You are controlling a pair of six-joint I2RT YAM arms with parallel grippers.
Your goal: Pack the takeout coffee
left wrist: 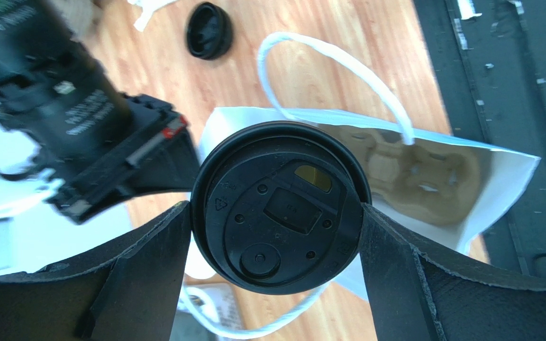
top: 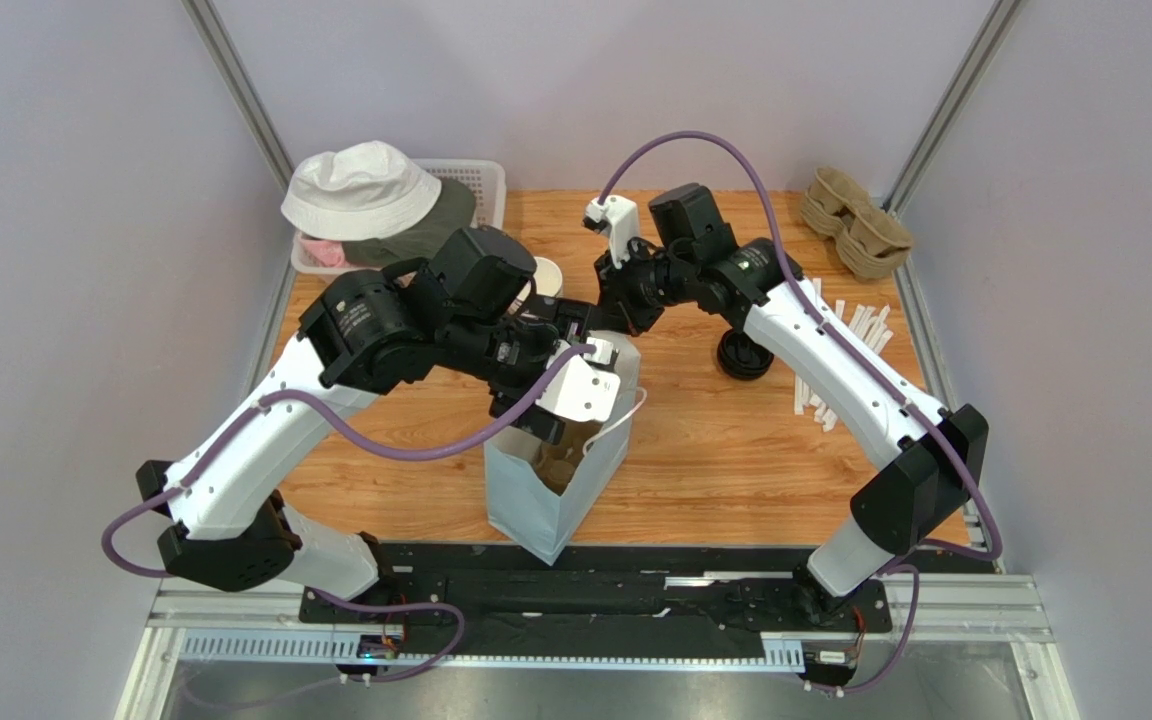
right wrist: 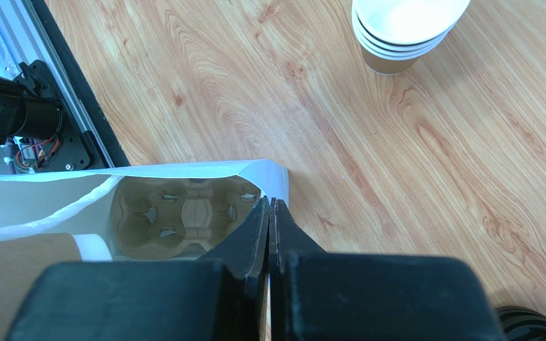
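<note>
Your left gripper (left wrist: pixel 276 213) holds the takeout coffee cup (left wrist: pixel 277 206), round black plastic lid facing you, between wide-spread fingers over the open white paper bag (left wrist: pixel 514 174). Your right gripper (right wrist: pixel 270 207), closed tight, pinches the bag's rim. A brown moulded-pulp carrier (right wrist: pixel 183 213) lies inside.

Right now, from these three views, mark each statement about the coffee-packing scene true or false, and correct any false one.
1. The left gripper holds the takeout coffee above the open paper bag. True.
2. The right gripper hangs open over bare table. False: its jaws are shut, pinching the bag's rim.
3. A cardboard cup carrier lies inside the bag. True.
4. The coffee already sits in the carrier. False: it is held above the bag.
5. The stack of paper cups wears a black lid. False: the top cup is lidless.
</note>
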